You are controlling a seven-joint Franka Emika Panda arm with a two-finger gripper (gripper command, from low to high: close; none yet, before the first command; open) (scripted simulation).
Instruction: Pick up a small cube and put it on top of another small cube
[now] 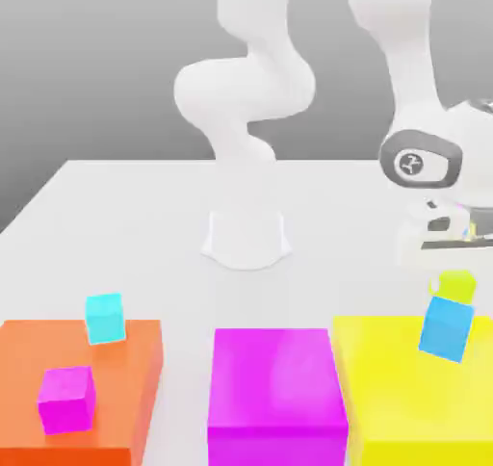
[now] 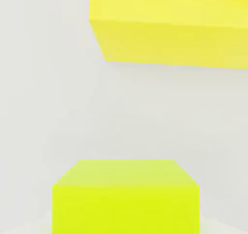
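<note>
The lime cube [image 1: 456, 284] sits at 3 o'clock in the exterior view, partly hidden behind the small blue cube [image 1: 446, 328], which rests on the big yellow block [image 1: 404, 387]. The gripper [image 1: 449, 247] holds the lime cube; finger spacing cannot be determined. A magenta block [image 1: 276, 392] and an orange block [image 1: 135, 358], the latter carrying a cyan cube [image 1: 105, 318] and a small magenta cube [image 1: 67, 397], stand at 6 to 8 o'clock. The white table [image 1: 144, 214] meets a grey backdrop.
</note>
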